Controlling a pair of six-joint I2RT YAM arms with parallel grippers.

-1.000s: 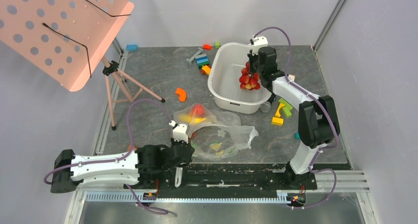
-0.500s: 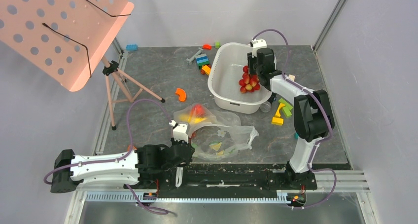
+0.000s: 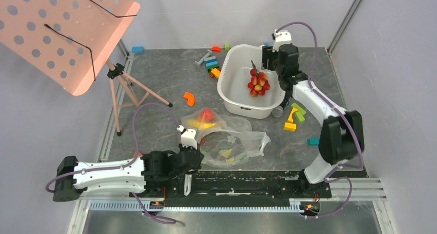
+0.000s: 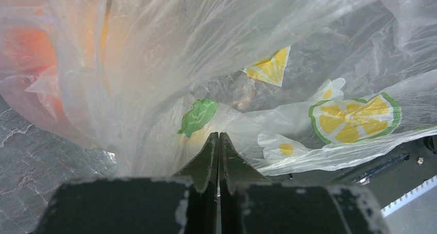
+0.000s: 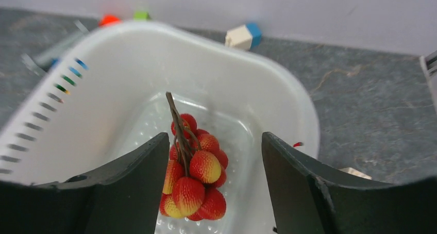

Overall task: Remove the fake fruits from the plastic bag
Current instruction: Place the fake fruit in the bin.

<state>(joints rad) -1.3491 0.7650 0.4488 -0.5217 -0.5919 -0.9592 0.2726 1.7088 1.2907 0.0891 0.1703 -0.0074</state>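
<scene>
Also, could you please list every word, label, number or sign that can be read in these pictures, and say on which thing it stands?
None: no word, number or brand can be read in any view.
The plastic bag carries only printed pictures, lemon slices and a green leaf, without letters.
The white basin shows no marking; the toy blocks are too small to judge.

White-and-black arms (image 3: 108, 174) carry looping purple cables (image 3: 136, 124).

The left arm (image 3: 111, 174) lies low along the near edge with its elbow folded. The left gripper (image 4: 218, 137) pinches the plastic bag (image 4: 154, 64) (no gap shows between the fingers). The right arm (image 3: 309, 97) reaches far forward. The right gripper (image 5: 215, 141) is spread wide, tilted downward and holding nothing.
</scene>
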